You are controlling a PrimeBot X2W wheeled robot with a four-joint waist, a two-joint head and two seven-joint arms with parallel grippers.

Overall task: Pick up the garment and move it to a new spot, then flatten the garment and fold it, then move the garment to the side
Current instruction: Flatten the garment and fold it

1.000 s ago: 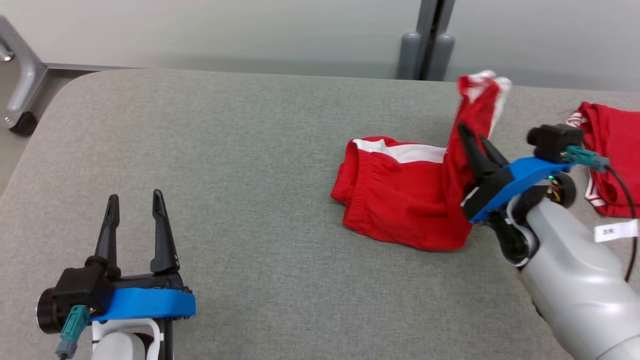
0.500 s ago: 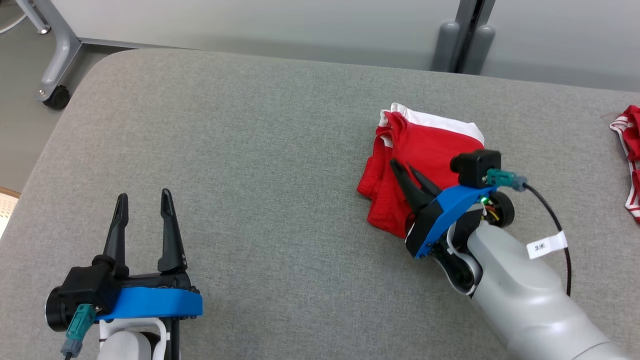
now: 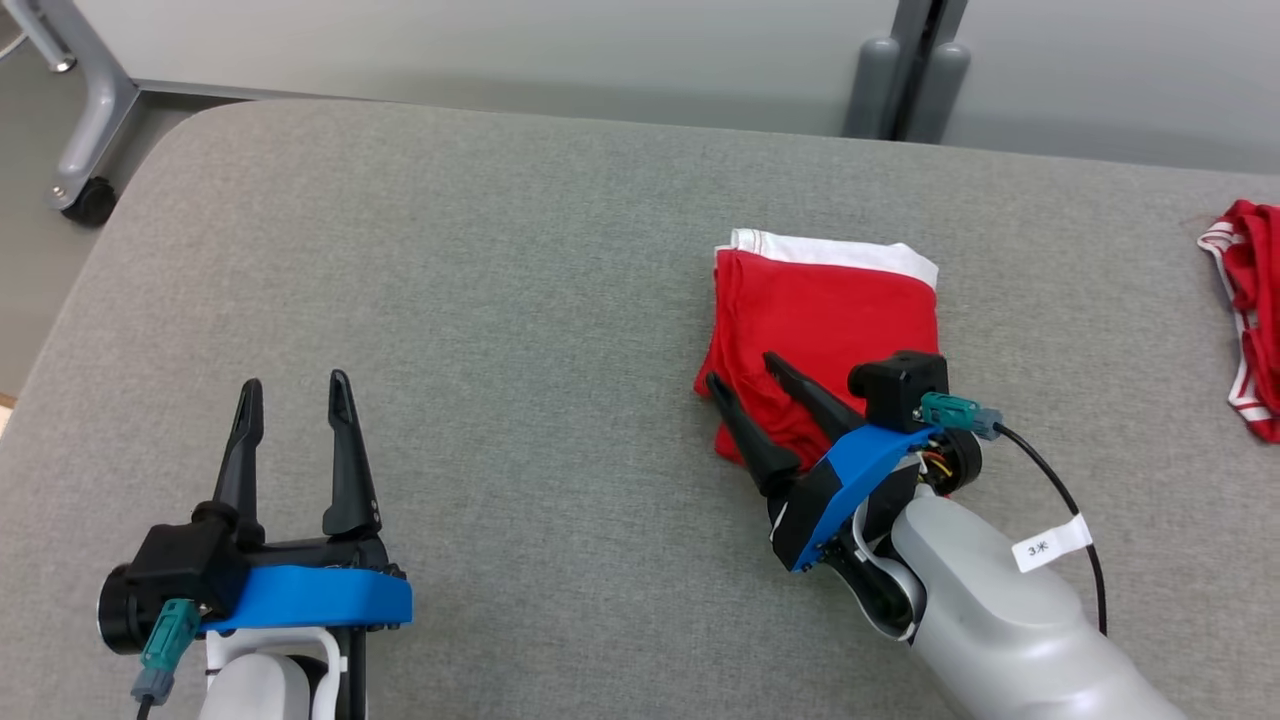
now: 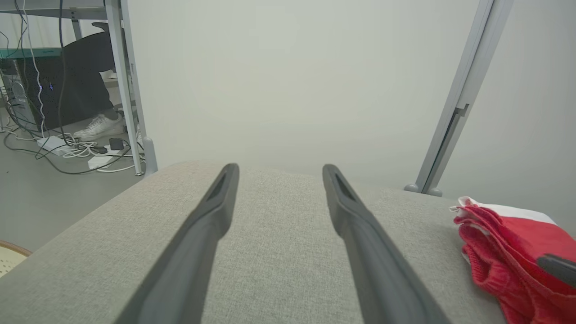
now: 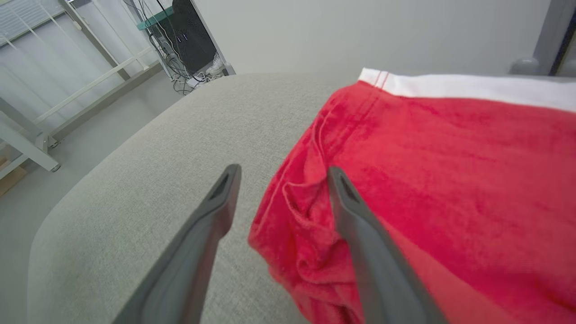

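- Garment [image 3: 825, 310]: red with a white band, folded into a compact rectangle, lying flat on the grey padded table [image 3: 480, 300], right of centre.
- Right gripper [image 3: 741, 368]: jaws spread wide, nothing held. One finger is over the garment's near-left corner, the other over bare table just beside it.
- Left gripper [image 3: 295, 381]: jaws wide, empty, well apart from the garment.
- Second red cloth [image 3: 1245, 300]: at the table's right edge.

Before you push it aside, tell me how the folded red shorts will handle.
Likely floppy: the red shorts lie in soft layers with a rumpled edge, so pushing may bunch them. Probably light: thin cloth. The textured grey table may drag them.
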